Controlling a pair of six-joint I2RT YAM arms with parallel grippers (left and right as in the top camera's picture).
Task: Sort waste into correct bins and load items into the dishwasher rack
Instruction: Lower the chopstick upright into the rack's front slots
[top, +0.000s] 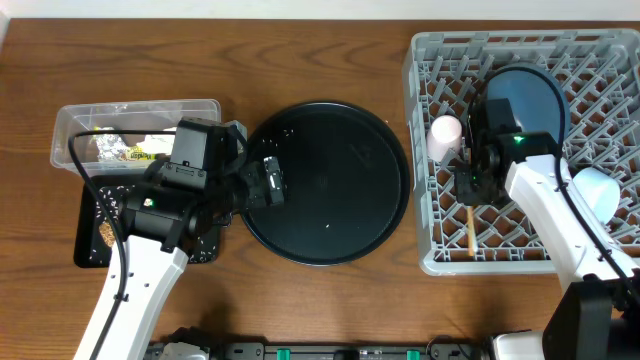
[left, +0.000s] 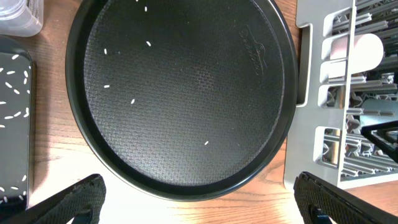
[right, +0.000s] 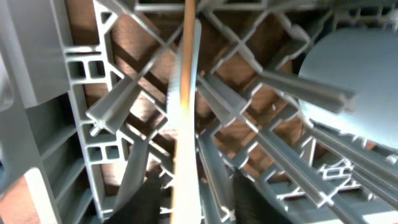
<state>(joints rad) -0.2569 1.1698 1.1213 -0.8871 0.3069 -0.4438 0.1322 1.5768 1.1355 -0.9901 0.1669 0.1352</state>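
Note:
The grey dishwasher rack (top: 430, 60) on the right holds a dark blue dish (top: 525, 95), a pink cup (top: 445, 135), a light blue cup (top: 600, 188) and a wooden chopstick (top: 468, 228). My right gripper (top: 468, 185) is low inside the rack. In the right wrist view the chopstick (right: 185, 124) lies between its parted fingers (right: 258, 199) with a gap beside it. My left gripper (left: 208, 208) stands wide open over the left rim of the round black tray (left: 186, 180), holding nothing. The clear tub (top: 135, 125) holds a yellow-silver wrapper (top: 135, 152). Rice grains (left: 15, 115) lie on the flat black tray (top: 95, 235).
A few loose rice grains (left: 132, 101) remain on the round black tray (top: 325, 180) in the middle of the wooden table. The rack's grey wall (left: 311, 124) stands just right of that tray. The tub and the flat tray sit side by side at the left.

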